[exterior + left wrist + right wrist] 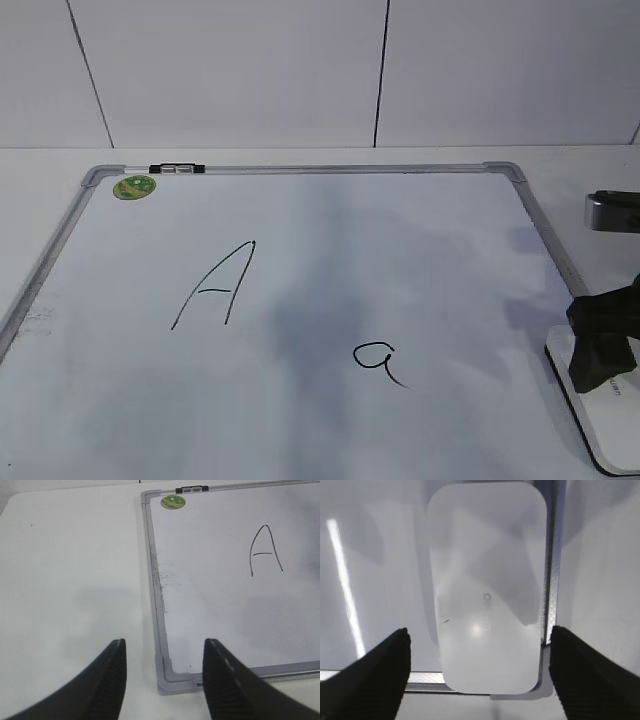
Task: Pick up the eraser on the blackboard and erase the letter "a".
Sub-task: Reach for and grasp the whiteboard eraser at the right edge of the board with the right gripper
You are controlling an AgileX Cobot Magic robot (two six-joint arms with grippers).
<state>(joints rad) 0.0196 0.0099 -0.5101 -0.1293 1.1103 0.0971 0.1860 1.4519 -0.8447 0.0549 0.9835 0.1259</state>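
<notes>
The blackboard (330, 169) is a white board with a silver frame, lying flat. The small handwritten letter "a" (378, 358) sits right of its middle, near the front. The white eraser (598, 432) lies at the board's front right corner. In the right wrist view the eraser (487, 580) lies over the frame (555, 555). My right gripper (480, 632) is open above the eraser, with a jaw on each side and neither touching it; it also shows in the exterior view (603, 345). My left gripper (164, 645) is open and empty above the board's front left corner (172, 680).
A large capital "A" (215, 285) is drawn on the board's left half, also in the left wrist view (265, 550). A round green sticker (134, 186) and a black clip (177, 169) sit at the back left. A white tabletop (75, 580) surrounds the board, with a white wall behind.
</notes>
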